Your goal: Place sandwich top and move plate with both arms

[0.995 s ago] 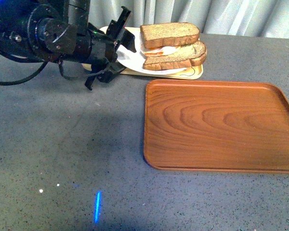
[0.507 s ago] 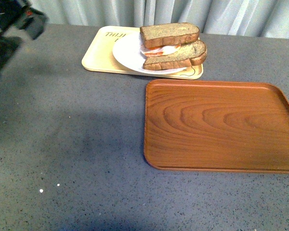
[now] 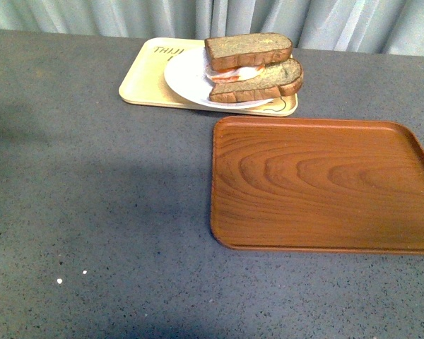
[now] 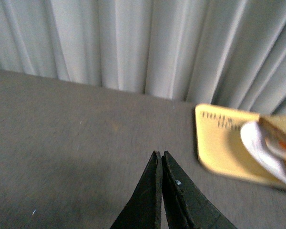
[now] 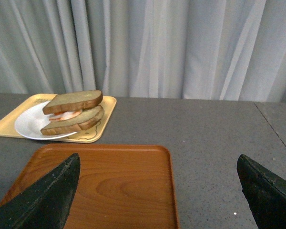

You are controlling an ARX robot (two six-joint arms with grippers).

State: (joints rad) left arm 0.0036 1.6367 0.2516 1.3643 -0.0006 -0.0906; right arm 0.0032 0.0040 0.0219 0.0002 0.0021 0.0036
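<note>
Sandwich top (image 3: pixel 248 49) sits on the filling, on the plate (image 3: pixel 187 78) near the desk's (image 3: pixel 99 212) far edge. Left tool (image 4: pixel 161 160) is pressed together, right tool (image 5: pixel 157 167) spread wide. Neither has anything left to lift.

Grey speckled surface (image 3: pixel 113 212). Brown wooden tray (image 3: pixel 325 183) at approx 3 o'clock in front view, lying flat, nothing on it. Pale yellow tray (image 3: pixel 145 81) at 12 o'clock, just beyond the wooden one w/ a narrow gap between; dark lettering on its far left corner, prob. text but too blurred to read. Pleated grey-white curtain (image 5: pixel 148 47) behind the surface's far edge.
</note>
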